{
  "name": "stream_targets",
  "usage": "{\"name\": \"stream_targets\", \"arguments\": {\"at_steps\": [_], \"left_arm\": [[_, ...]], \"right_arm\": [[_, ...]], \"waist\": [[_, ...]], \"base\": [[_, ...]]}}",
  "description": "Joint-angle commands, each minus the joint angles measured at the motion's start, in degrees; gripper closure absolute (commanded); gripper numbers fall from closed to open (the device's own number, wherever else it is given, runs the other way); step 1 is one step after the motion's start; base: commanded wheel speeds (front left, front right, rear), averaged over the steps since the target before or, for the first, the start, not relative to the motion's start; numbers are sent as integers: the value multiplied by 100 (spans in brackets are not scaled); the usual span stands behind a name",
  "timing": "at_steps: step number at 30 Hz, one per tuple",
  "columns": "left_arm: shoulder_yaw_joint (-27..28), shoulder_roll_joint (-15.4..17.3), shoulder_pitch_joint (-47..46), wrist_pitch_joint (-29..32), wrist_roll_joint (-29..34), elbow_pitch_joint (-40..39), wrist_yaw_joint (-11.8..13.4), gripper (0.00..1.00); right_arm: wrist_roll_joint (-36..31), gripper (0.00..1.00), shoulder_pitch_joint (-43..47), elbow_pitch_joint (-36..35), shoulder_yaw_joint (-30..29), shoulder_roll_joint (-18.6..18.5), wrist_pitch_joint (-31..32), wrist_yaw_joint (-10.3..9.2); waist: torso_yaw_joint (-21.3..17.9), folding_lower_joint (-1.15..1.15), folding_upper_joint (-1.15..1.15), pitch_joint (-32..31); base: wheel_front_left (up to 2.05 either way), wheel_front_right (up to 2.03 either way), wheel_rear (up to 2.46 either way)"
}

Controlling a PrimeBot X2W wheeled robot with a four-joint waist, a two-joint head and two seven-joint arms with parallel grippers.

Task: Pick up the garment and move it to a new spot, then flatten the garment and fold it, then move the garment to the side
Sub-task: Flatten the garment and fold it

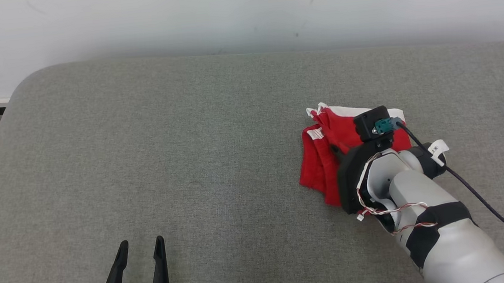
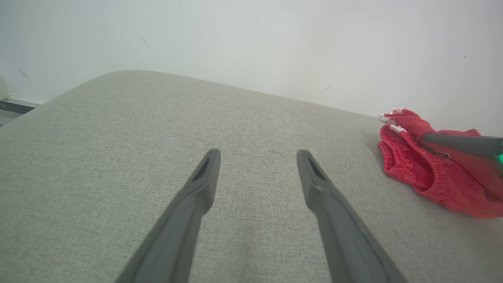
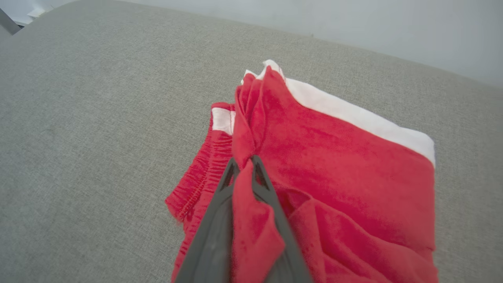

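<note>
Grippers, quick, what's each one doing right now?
Left gripper: open, holding nothing.
Right gripper: shut on the red garment.

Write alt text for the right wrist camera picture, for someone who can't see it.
The right gripper is shut on a fold of a red garment with white trim. The garment lies bunched on a grey cushion, with a pale wall beyond.
</note>
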Motion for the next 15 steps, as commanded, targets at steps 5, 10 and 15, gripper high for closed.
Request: {"name": "stream_targets", "arguments": {"at_steps": [5, 10, 15], "left_arm": [[-27, 2, -79, -7, -8, 38, 12, 0], [20, 4, 4, -7, 3, 17, 28, 0], [39, 2, 68, -7, -2, -43, 42, 0]], "right_arm": [[1169, 0, 399, -753, 530, 25, 250, -17], [2304, 0, 583, -1640, 715, 13, 465, -17], [2092, 0, 641, -2075, 146, -478, -40, -17]], "waist": [[37, 0, 0, -31], [-76, 0, 0, -105], [-232, 0, 0, -166]], "base": [[0, 0, 0], [0, 0, 0], [0, 0, 0]]}}
